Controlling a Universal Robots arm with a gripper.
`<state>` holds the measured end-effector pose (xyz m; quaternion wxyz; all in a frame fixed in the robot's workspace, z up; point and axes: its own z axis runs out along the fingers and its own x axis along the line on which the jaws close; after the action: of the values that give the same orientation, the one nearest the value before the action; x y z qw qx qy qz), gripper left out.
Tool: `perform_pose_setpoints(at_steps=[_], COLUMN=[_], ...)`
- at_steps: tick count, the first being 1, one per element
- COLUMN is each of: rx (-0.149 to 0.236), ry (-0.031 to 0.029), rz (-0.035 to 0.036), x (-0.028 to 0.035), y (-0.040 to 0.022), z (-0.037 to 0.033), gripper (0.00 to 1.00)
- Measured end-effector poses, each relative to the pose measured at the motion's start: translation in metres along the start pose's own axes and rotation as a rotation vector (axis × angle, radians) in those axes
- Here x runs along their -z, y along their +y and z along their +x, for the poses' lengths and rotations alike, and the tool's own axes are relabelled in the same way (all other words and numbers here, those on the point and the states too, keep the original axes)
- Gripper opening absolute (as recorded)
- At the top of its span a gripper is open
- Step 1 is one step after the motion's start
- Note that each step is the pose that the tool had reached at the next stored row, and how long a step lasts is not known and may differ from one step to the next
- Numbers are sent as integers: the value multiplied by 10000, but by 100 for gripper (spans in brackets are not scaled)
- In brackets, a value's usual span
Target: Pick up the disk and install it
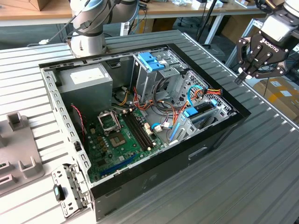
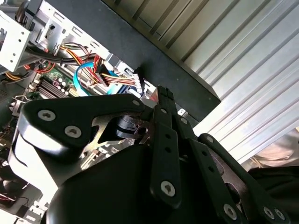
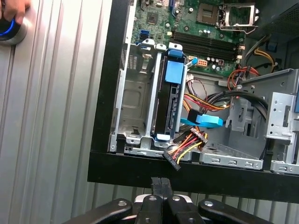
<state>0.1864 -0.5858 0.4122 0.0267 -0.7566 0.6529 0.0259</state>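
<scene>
While the gripper (image 1: 246, 71) hangs above the ribbed table (image 1: 261, 154) just outside the open computer case (image 1: 140, 177), we see its fingers (image 3: 161, 186) pressed together on nothing in the first wrist view. We find the disk (image 3: 170, 100) seated in the drive bay (image 3: 135, 100) beside an empty slot. Its long axis runs from the case wall toward the motherboard (image 3: 205, 32), blue tab at the motherboard end.
</scene>
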Motion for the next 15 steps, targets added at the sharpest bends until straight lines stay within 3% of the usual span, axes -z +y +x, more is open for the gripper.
perform_pose_setpoints(at_steps=[15], rx=[644], ry=[-1], rz=[-28], x=[0], y=[0], z=[0], gripper=[11])
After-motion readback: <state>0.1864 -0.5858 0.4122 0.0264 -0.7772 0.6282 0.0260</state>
